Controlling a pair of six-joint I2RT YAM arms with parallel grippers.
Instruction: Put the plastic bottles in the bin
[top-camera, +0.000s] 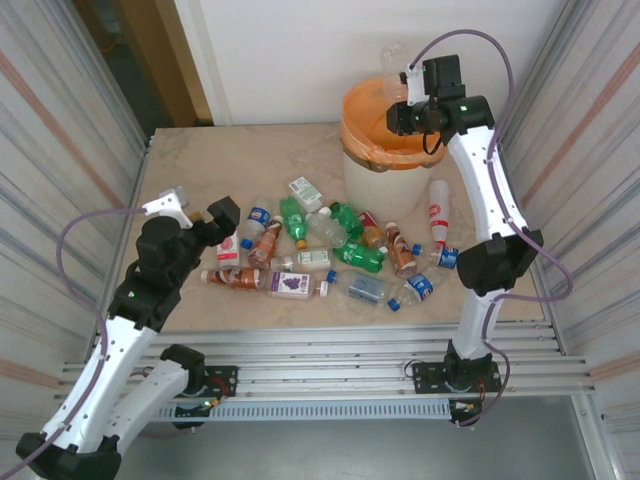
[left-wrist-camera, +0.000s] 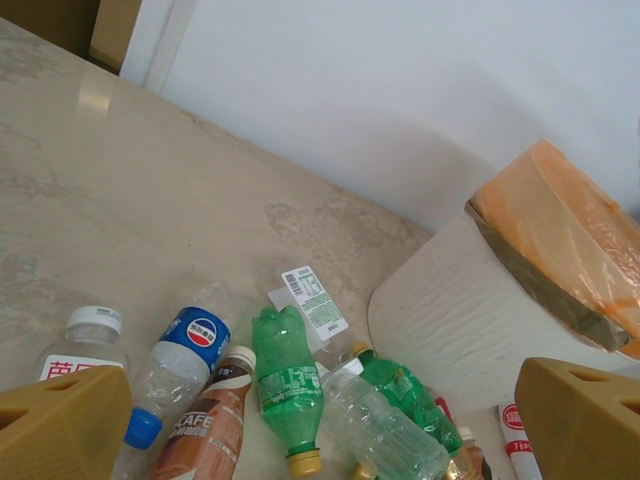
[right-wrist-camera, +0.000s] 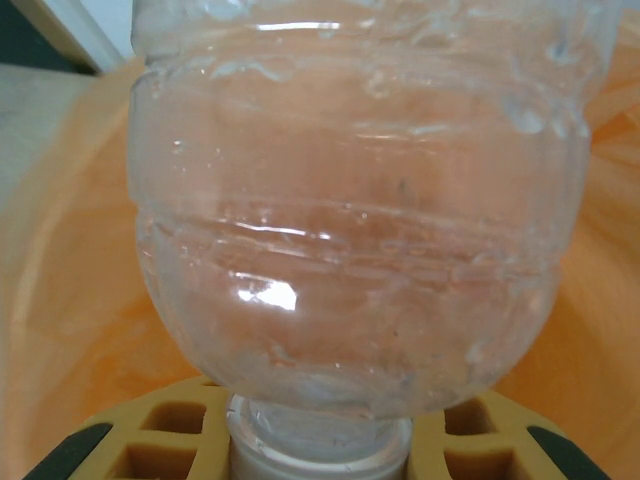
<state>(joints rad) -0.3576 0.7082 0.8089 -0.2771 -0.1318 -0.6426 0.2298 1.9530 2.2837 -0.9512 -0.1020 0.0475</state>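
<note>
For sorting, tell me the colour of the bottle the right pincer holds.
The bottle is clear; right wrist view.

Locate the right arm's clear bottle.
Right wrist view shows the clear bottle gripped by its neck in the right jaws, above the bin's orange-lined mouth at the table's far right.

- The left arm bends low at the near left; the left gripper gapes wide, its tan fingers well apart.
- The right arm stretches tall toward the far side; the right gripper pinches a clear bottle by the neck.
</note>
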